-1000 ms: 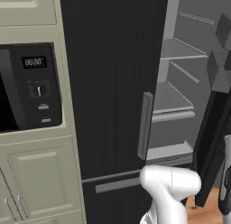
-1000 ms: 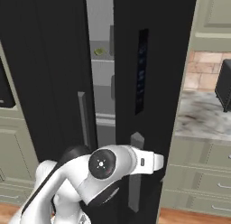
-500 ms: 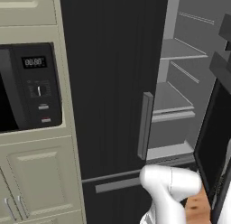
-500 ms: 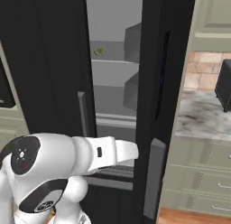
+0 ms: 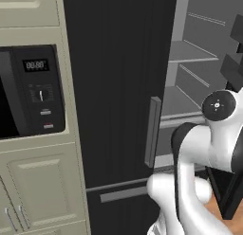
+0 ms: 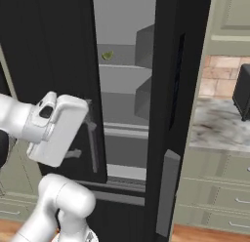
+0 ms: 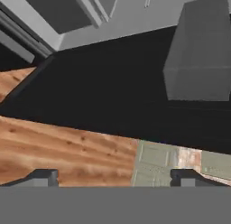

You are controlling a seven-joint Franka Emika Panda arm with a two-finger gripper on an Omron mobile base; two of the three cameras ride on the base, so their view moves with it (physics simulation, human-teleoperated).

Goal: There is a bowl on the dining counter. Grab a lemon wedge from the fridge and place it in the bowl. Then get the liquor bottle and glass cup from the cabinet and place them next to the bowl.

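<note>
Currently open black fridge door (image 6: pixel 173 114) swung wide; small green lemon wedge (image 6: pixel 107 55) resting on upper grey shelf (image 6: pixel 119 65) inside. Claw (image 7: pixel 115 175) spread wide apart, holding nothing, above wooden floor (image 7: pixel 58 146).

I'm looking at a home kitchen. There's a black fridge (image 5: pixel 118 87) standing open, a built-in microwave (image 5: pixel 31 89), and cream cabinets (image 6: pixel 217 187).

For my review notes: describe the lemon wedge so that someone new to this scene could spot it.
Start at the black fridge, whose right door stands open. Inside, on the upper grey shelf near its left end, lies the lemon wedge, a small yellow-green piece and the one coloured thing on the grey shelves.
</note>
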